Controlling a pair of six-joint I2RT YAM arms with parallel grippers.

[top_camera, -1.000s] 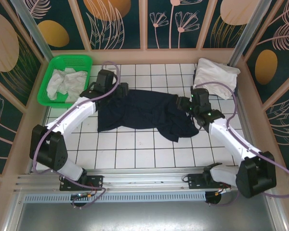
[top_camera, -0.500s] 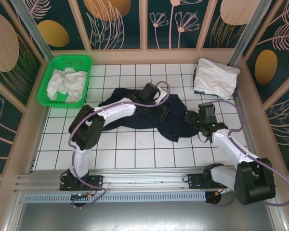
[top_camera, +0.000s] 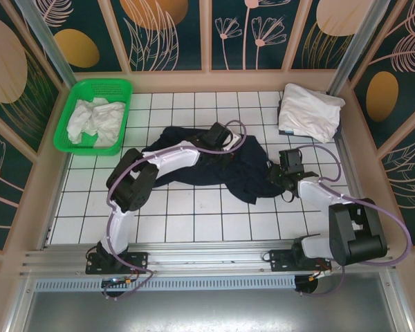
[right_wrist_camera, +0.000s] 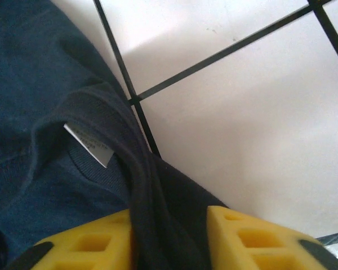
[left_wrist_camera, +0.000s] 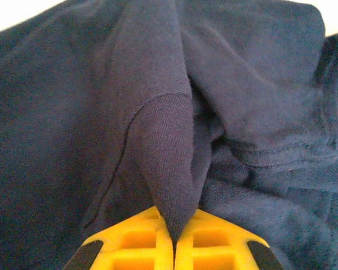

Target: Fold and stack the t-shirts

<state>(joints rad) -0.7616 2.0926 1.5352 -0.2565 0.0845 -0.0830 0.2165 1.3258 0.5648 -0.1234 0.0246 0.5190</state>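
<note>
The dark navy t-shirt [top_camera: 194, 162] lies crumpled across the middle of the white tiled table. My left gripper [top_camera: 228, 146] sits over its back right part. In the left wrist view that gripper [left_wrist_camera: 173, 239] is shut, with a raised ridge of navy cloth [left_wrist_camera: 163, 146] pinched between the yellow fingers. My right gripper [top_camera: 273, 174] is at the shirt's right end. Its wrist view has the navy collar [right_wrist_camera: 152, 214] bunched between the yellow fingers [right_wrist_camera: 242, 236], a white label [right_wrist_camera: 89, 144] just beyond. A folded white t-shirt [top_camera: 310, 111] rests at the back right.
A green basket [top_camera: 72, 104] at the back left holds crumpled white t-shirts [top_camera: 93, 119]. Patterned walls close in the back and both sides. Bare tiles [top_camera: 194, 214] stretch between the navy shirt and the arm bases.
My left arm swung from the shirt's back left corner to its middle and closed on a fold. My right gripper drew nearer along the shirt's right end and closed on the collar.
</note>
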